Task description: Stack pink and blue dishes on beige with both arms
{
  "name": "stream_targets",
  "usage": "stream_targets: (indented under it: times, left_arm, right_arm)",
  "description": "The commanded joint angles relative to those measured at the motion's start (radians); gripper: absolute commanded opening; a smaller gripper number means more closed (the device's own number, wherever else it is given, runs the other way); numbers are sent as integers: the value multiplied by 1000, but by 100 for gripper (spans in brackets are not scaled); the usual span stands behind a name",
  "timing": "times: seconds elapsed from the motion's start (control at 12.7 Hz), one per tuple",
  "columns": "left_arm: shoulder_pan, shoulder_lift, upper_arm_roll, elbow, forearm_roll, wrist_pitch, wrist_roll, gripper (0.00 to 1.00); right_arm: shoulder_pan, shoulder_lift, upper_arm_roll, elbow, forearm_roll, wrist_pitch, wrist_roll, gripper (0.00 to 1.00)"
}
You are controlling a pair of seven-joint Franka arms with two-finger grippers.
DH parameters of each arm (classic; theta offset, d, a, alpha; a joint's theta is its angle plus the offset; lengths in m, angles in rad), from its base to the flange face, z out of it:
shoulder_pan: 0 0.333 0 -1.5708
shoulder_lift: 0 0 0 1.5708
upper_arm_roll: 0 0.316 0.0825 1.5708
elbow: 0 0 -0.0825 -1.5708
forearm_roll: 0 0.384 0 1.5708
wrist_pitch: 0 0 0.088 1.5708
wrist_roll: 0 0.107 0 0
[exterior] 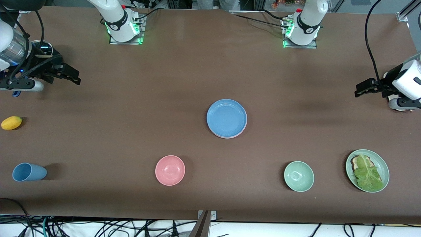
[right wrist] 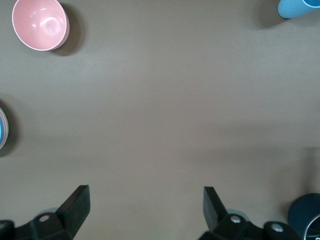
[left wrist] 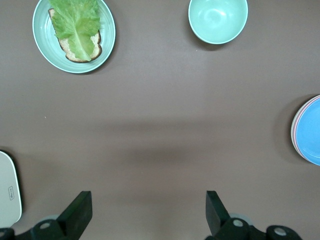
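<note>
At the middle of the table sits the blue plate (exterior: 227, 118), topmost of a stack; a pink rim (exterior: 230, 136) peeks out beneath it, and I cannot tell whether the beige plate lies under them. My left gripper (exterior: 361, 89) hangs over the table's left-arm end, fingers apart and holding nothing. My right gripper (exterior: 70, 75) hangs over the right-arm end, likewise spread and empty. Nearer the front camera lie a pink bowl (exterior: 170, 170), a green bowl (exterior: 298, 176) and a blue cup (exterior: 29, 172).
</note>
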Motion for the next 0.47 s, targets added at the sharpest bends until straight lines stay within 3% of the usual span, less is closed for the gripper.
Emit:
stream_targets:
  times: [0.0,0.39]
  left_arm:
    - [-8,0,8,0,-15,3,9,100]
    - [-8,0,5,0,-15,3,9,100]
  right_arm:
    - [-7,-19,5,-12,-4,7,-23,100]
    - [-7,-19,5,-14,-4,6,-28,100]
